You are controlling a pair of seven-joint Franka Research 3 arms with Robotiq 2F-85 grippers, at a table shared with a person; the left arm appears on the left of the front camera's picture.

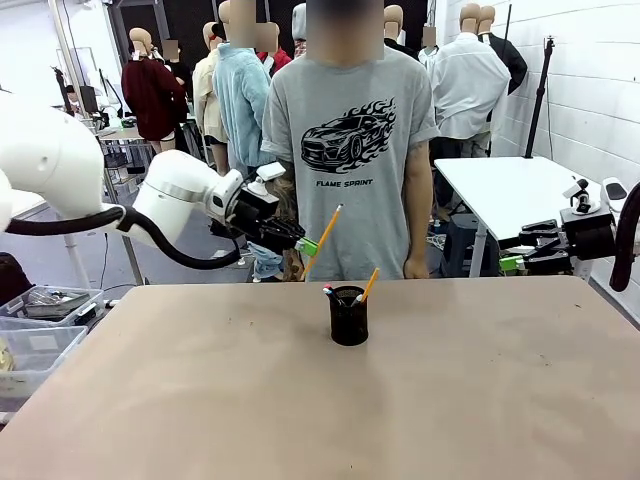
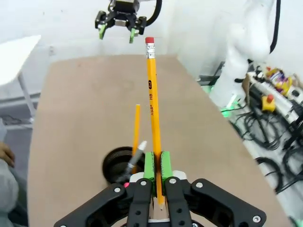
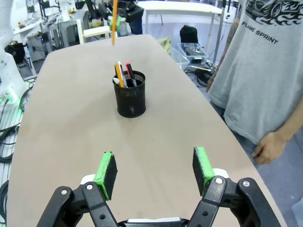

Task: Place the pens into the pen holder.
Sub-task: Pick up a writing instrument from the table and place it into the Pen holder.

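Yellow pencil [image 2: 152,106] in left claw [image 2: 156,166]

My front camera looks across the worktop [image 1: 200,400] at the person [image 1: 350,150] opposite. My wrist cameras look down along each gripper from close above; all three views share the pen holder [image 1: 348,315].

Yellow pencils: 2, one [image 2: 152,109] clamped in the left gripper [image 2: 156,166], one [image 3: 118,75] standing in the holder.
Dark pens with red ends: 1 [image 3: 129,72], in the holder.
Pen holders: 1 [image 1: 349,315], black mesh.
Grippers: 2, left and right [image 3: 155,171].
Persons: 1 [image 1: 352,150] at the far edge.
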